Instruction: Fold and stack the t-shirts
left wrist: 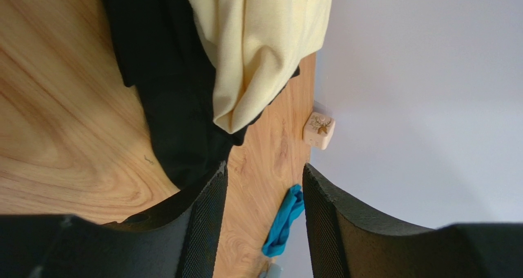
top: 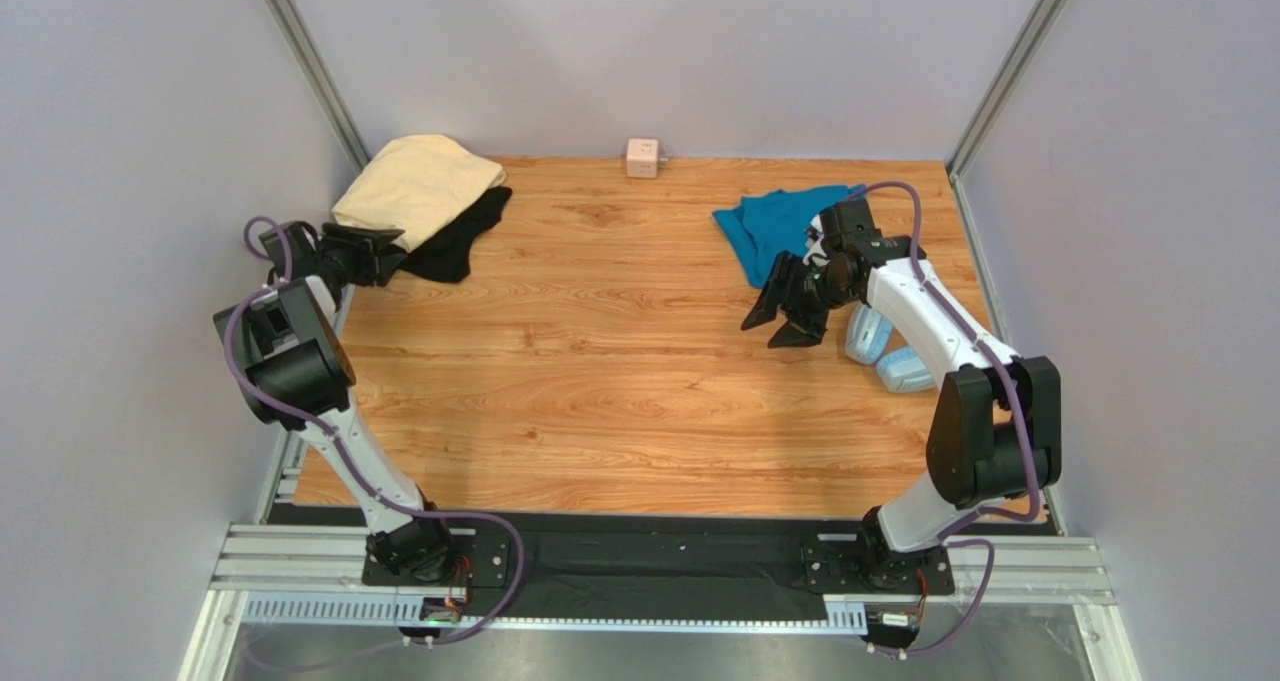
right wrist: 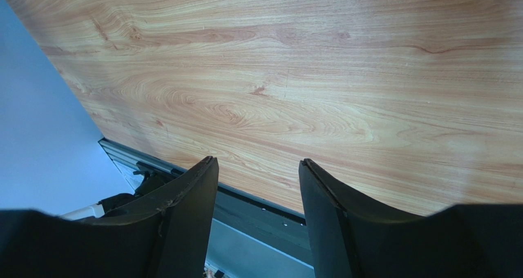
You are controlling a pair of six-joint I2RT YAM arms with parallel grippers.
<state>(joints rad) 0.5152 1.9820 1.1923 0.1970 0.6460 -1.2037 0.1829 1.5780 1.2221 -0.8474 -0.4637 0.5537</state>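
Jaws on both grippers stand partly apart with nothing between them. The left gripper (top: 383, 249) is held level, extended from a raised elbow by the left wall. Its tips are at the near edge of the black t-shirt (top: 458, 239); contact cannot be confirmed from either view. The cream-yellow t-shirt (top: 418, 179) lies bunched partly over the black one at the table (top: 601, 381) far-left corner. The right gripper (top: 769, 321) angles down toward the table centre above bare wood, its forearm stretched forward from a bent elbow at the right. The teal t-shirt (top: 774, 219) lies crumpled just behind it, and the headphones (top: 887, 348) lie beside that forearm.
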